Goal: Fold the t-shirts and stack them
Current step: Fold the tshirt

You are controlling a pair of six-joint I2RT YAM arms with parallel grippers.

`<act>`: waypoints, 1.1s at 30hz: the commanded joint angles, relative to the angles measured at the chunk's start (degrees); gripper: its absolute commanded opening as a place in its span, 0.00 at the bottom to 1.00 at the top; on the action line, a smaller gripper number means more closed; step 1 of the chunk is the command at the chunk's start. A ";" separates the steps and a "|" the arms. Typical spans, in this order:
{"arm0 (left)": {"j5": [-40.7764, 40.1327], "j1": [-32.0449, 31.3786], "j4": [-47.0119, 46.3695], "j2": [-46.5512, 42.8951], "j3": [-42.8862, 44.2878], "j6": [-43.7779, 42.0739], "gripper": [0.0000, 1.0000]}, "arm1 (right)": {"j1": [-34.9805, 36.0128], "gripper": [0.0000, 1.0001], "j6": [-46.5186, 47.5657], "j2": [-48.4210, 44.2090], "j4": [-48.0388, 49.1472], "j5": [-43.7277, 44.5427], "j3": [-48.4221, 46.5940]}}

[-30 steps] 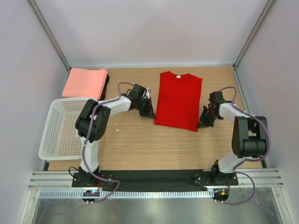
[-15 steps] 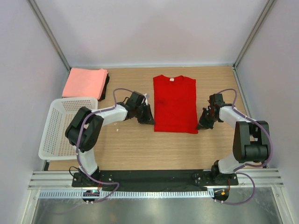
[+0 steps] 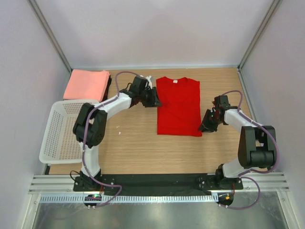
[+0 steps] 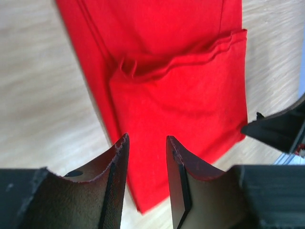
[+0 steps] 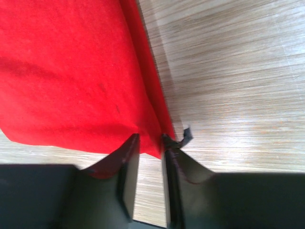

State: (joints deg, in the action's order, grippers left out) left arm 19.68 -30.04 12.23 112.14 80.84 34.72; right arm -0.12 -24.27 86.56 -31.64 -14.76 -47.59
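One red t-shirt [image 3: 178, 107] lies in the middle of the table [image 3: 128, 152], sleeves folded in, cross-folds left to do. I see the pink folded stack [image 3: 87, 84] far left. My left gripper [image 4: 147, 139] hangs apart over its edge; my right gripper [image 5: 150, 138] straddles the near corner, and I cannot tell whether it is gripping.

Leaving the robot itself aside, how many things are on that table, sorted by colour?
Red: 1, the red t-shirt
Pink: 1, the pink folded pile; the shirts within it cannot be counted
Dark: 1, the dark cloth under that pile
White: 1, the white mesh basket
Total: 4
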 commanded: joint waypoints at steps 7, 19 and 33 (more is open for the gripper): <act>2.29 0.42 4.03 12.92 13.02 -5.10 0.36 | 0.12 0.38 -1.48 -3.24 2.11 -1.85 -0.57; 3.87 0.34 4.91 17.67 19.18 -5.36 0.36 | 0.12 0.37 -1.92 -3.16 4.13 -1.32 3.38; -5.53 0.60 10.53 14.69 19.97 3.32 0.00 | 1.70 0.38 -2.27 -2.63 6.59 -0.62 5.23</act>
State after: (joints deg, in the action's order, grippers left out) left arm 19.00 -29.71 19.99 130.61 98.89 34.02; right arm 1.19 -26.20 84.84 -26.83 -15.64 -42.72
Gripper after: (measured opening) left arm 0.014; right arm 0.377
